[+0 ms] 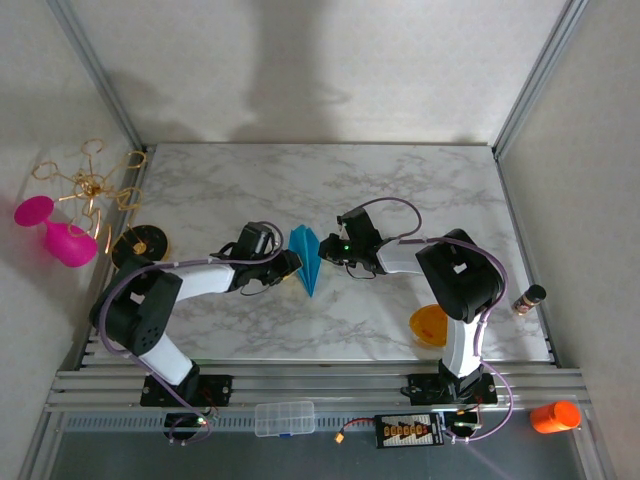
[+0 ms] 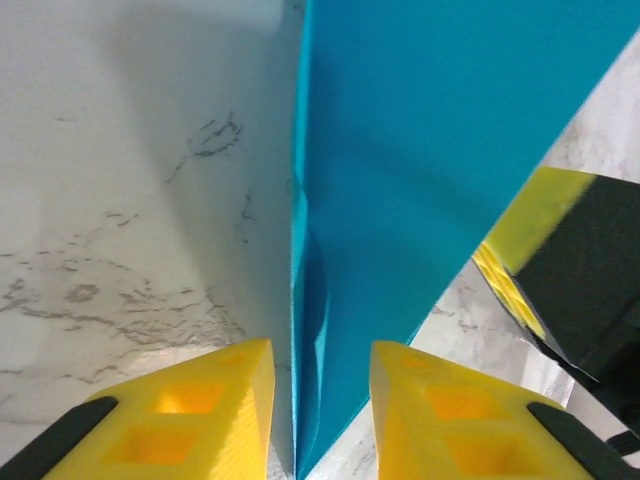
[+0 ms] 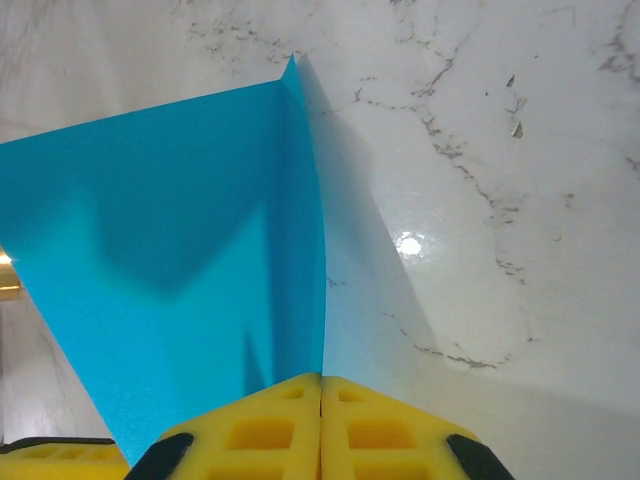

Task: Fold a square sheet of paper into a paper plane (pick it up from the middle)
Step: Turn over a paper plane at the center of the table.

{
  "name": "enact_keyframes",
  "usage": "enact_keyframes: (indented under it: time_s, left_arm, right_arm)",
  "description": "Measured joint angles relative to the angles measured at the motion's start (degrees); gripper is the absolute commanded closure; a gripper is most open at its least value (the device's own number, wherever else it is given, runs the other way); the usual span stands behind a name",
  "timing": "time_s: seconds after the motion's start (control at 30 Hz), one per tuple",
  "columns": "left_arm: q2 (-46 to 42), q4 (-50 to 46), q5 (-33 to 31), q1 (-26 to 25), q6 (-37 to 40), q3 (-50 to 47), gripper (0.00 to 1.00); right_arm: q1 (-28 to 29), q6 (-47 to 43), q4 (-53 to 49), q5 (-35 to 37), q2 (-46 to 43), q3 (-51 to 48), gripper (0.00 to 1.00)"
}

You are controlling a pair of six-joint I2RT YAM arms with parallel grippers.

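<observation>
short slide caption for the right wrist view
Right gripper pinching the teal paper plane along its crease, over the marble table.

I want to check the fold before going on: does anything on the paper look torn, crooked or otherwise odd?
Nothing stands out. The paper plane shows no tear and its crease runs straight. The right fingers pinch it; the left fingers stand apart around it.

White marble table (image 1: pixel 400 190), grey veins all over, wide open across the upper half of the frame. Dead centre sits the teal paper plane (image 1: pixel 305 255), nose toward the bottom. Lower right, a small orange bowl (image 1: pixel 428 325) near the front edge. Far left edge, a black disc (image 1: pixel 140 243).
</observation>
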Motion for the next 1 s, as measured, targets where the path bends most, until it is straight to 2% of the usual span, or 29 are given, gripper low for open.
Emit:
enact_keyframes:
  time_s: [0.07,0.2,0.63,0.83,1.0]
  left_arm:
    - [0.3,0.0,0.4,-0.2,0.0,0.1,0.78]
    - [0.3,0.0,0.9,-0.2,-0.2,0.5,0.8]
    - [0.4,-2.0,0.7,-0.3,0.5,1.2,0.76]
    - [-1.1,-2.8,0.9,-0.3,0.4,1.2,0.81]
    - [-1.4,-2.8,0.9,-0.3,0.4,1.2,0.8]
  right_arm:
    - [0.0,0.0,0.0,0.0,0.0,0.0,0.91]
    - [0.0,0.0,0.0,0.0,0.0,0.0,0.92]
    - [0.0,0.0,0.0,0.0,0.4,0.0,0.92]
    - [0.0,0.0,0.0,0.0,0.5,0.0,0.91]
    - [0.0,0.0,0.0,0.0,0.5,0.0,0.92]
